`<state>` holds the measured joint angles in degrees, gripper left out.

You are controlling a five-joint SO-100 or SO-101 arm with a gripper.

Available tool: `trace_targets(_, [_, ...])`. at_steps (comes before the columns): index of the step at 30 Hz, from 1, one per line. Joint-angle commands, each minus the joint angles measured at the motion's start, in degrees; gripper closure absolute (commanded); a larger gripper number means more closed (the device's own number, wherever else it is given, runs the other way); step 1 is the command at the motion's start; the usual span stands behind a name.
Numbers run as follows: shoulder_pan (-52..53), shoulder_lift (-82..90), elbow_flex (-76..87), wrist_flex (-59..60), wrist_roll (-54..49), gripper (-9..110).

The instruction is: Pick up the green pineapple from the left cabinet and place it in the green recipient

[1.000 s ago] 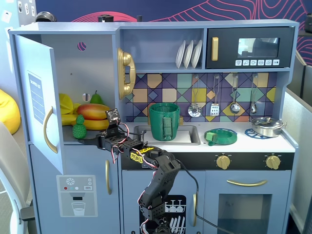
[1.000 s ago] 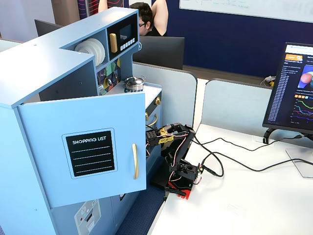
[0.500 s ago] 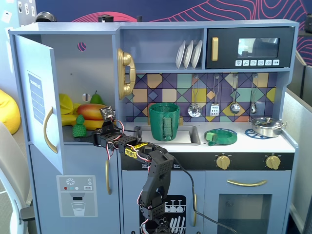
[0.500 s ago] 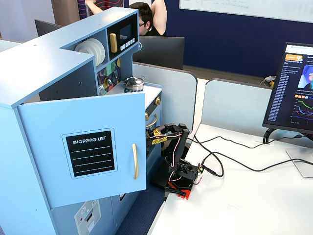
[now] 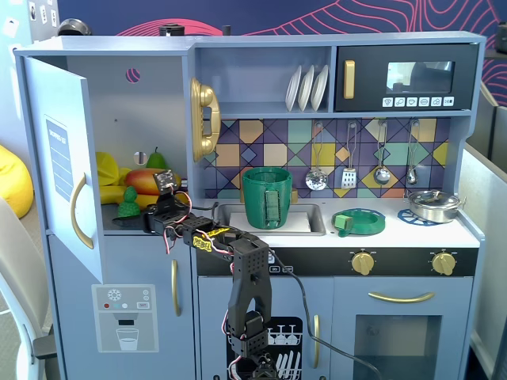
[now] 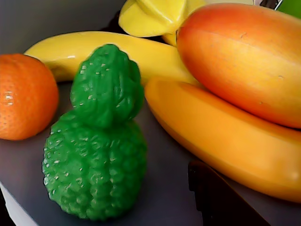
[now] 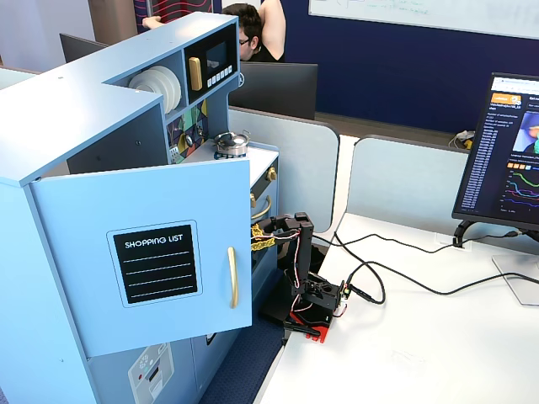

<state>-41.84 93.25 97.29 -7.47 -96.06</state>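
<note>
I see the green pineapple (image 6: 96,141) upright on the left cabinet (image 5: 119,111) shelf beside a banana (image 6: 221,146); my jaws are open. Closing off-center could topple it.

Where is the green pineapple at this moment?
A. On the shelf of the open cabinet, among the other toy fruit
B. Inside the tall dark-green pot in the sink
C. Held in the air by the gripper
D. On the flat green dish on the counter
A: the green pineapple stands on the shelf of the open left cabinet, and the wrist view shows it beside an orange and a banana.
</note>
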Motion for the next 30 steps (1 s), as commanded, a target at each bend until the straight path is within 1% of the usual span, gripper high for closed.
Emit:
trace_targets(1, [-1.1, -1.8, -7.5, -1.6, 0.3, 56])
trace_targets(8, [-0.5, -8.3, -15.0, 0.3, 0.6, 57])
trace_targets(10, [-0.6, -9.5, -16.1, 0.4, 0.1, 61])
trace_targets(12, [-0.8, -10.0, -16.9, 1.5, -1.5, 77])
trace_targets(14, [-1.0, -10.4, -17.1, 2.7, -4.2, 97])
trace_targets(15, [-1.0, -10.5, -17.1, 3.4, -5.9, 102])
trace_targets(18, [-1.0, -9.7, -17.1, 5.6, -5.6, 102])
trace_targets(22, [-1.8, -5.1, -16.0, 10.4, -8.4, 102])
trace_targets(25, [-1.8, 3.3, -13.1, 18.9, -14.2, 102])
trace_targets(30, [-1.3, 20.6, -2.7, 24.2, -16.5, 102])
